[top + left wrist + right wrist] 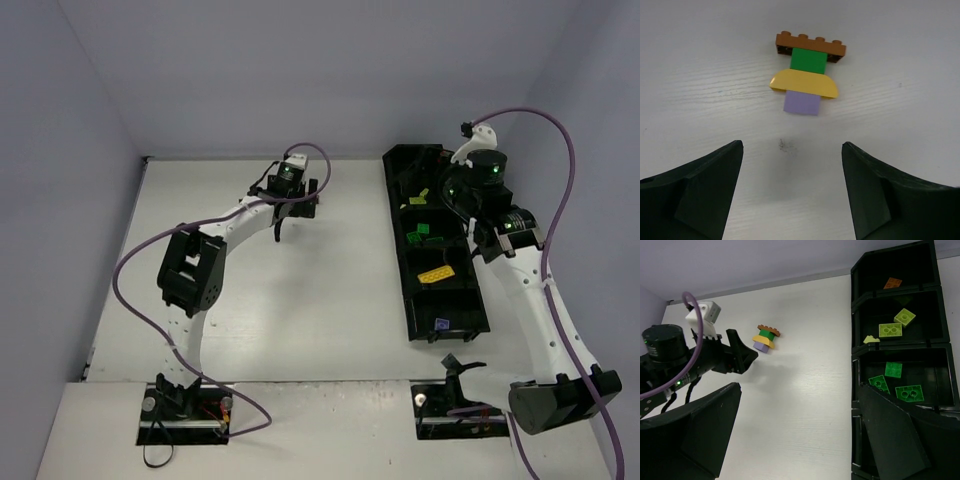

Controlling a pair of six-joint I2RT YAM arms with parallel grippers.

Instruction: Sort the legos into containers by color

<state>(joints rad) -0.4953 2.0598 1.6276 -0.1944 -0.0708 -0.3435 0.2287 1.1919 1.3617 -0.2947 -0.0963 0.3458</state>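
Observation:
A small stack of legos, with an orange-brown brick, a green, a yellow and a lilac piece, lies on the white table; it also shows in the right wrist view. My left gripper is open and empty, just short of the stack, apart from it. It also shows in the top view. My right gripper is open and empty, beside the black containers tray. The tray holds an orange brick, lime bricks, green bricks, a yellow brick and a lilac one.
The tray runs lengthwise along the right side of the table. My right arm's wrist hangs over its far end. Lilac walls close the table at the back and left. A small yellowish piece rests at a tray divider.

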